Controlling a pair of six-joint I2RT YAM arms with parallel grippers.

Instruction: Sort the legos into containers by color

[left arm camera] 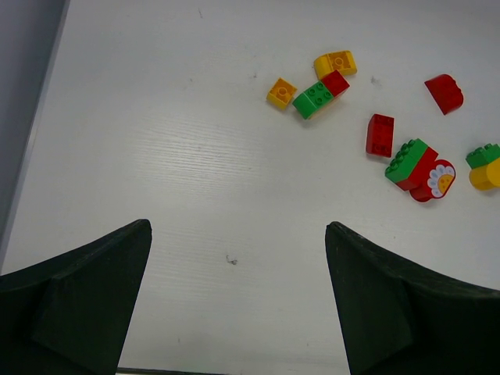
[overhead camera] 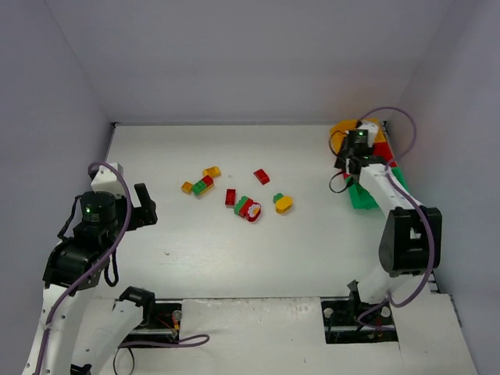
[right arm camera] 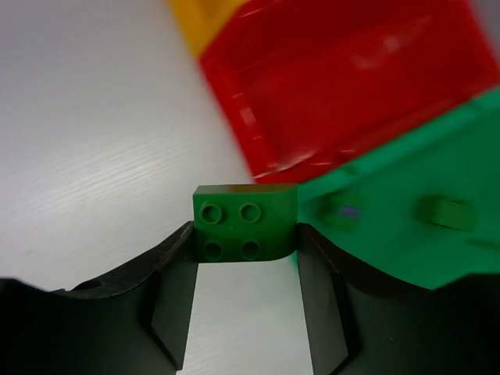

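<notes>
Green four-stud plastic brick (right arm camera: 246,230) clamped in right jaws. Green plastic bin (right arm camera: 414,226) lies just ahead-right of them, red plastic bin (right arm camera: 351,86) straight ahead, yellow-orange bin (right arm camera: 203,19) beyond. Green bin holds blurred green lumps; red looks bare. Left jaws wide apart, holding nothing; loose legos (left arm camera: 410,160) ahead-right of them on white bench (left arm camera: 156,117).

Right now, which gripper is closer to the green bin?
Right. The right gripper holds a green brick at the green bin edge; the left gripper hangs open across the table, beyond the loose bricks.
</notes>
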